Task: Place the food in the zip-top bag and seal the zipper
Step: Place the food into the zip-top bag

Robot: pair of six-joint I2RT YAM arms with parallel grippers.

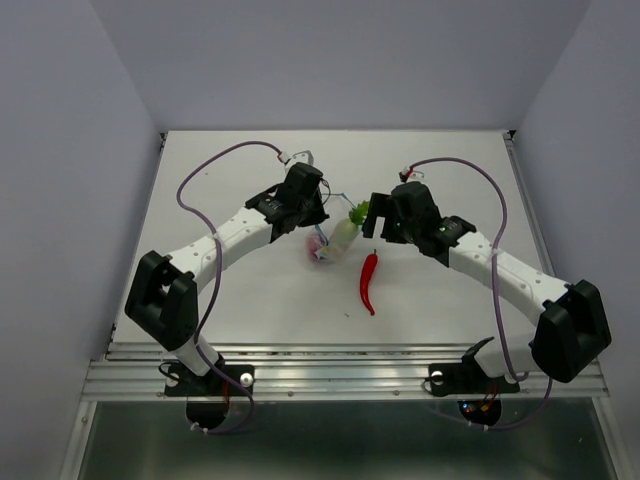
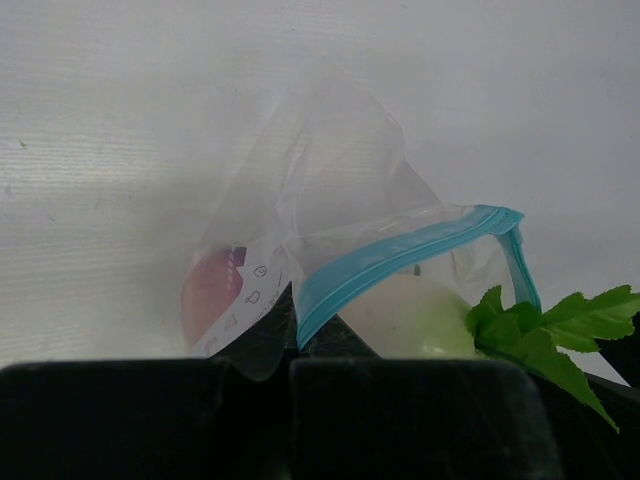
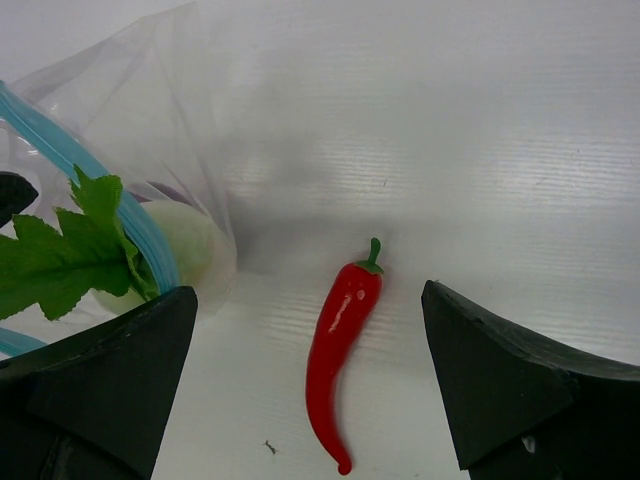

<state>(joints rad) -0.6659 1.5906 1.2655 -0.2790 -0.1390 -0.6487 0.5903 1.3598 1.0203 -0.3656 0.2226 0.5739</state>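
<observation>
The clear zip-top bag lies mid-table. My left gripper is shut on its mouth edge, and in the left wrist view the blue zipper runs up from between the closed fingers. The purple-red onion is inside the bag. The white radish lies in the bag's mouth with its green leaves sticking out. The red chili lies on the table outside the bag. My right gripper is open and empty, its fingers either side of the chili and above it.
The radish and the bag's mouth sit just left of my right gripper's left finger. Grey walls enclose the white table on three sides. A metal rail runs along the near edge.
</observation>
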